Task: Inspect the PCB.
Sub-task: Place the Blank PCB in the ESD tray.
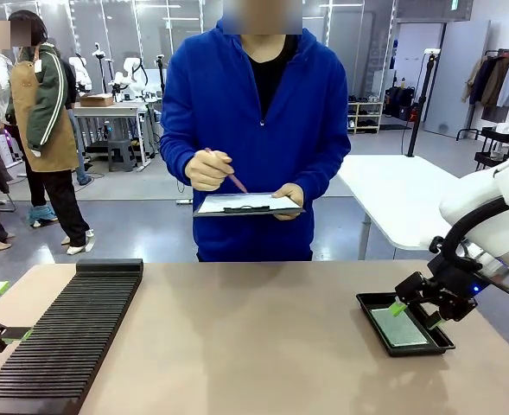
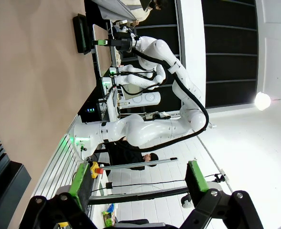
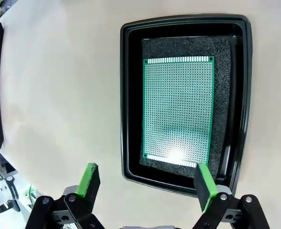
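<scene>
The bench (image 1: 254, 337) is carrying a black ribbed rack (image 1: 68, 333) on the robot's left and a black tray (image 1: 371, 304) on its right. Across it a person is holding a clipboard (image 1: 247, 204) and a pen (image 1: 228, 175). The right gripper (image 1: 416, 315) is hovering over the tray's near end with fingers spread, gripping nothing. The left gripper (image 2: 138, 179) is sitting spread at the bench's left edge. The PCB (image 3: 178, 109) is lying flat on dark foam (image 3: 223, 95) inside the tray.
</scene>
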Available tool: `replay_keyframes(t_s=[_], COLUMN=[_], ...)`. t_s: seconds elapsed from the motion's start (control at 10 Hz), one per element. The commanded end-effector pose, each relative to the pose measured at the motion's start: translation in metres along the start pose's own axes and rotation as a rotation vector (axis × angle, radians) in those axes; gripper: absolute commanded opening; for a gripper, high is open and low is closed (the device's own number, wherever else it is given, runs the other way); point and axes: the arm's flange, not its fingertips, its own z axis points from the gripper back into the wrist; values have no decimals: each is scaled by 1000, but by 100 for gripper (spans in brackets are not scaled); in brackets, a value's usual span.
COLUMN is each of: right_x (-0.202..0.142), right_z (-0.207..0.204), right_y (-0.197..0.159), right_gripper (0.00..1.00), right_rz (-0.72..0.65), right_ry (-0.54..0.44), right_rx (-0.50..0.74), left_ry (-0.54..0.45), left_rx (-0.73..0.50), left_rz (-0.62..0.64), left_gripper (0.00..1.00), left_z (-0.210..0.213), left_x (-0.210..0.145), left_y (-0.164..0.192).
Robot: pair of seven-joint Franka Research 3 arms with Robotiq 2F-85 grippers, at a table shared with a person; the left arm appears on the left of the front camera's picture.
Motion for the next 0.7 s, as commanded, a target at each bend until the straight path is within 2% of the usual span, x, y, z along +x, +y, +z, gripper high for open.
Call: replay_keyframes(t_s=[0.0,0.6], right_x=[1,1], right_z=[1,1], right_y=[1,1], right_gripper=[100,100], right_rz=[5,5], right_ry=[-3,-3], right_rx=[-1,-1], left_ry=[6,6], left_rx=[-2,-2], left_rz=[-1,-1], left_gripper=[100,100], left_z=[1,1], left_x=[-1,-1], left_y=[-1,-1])
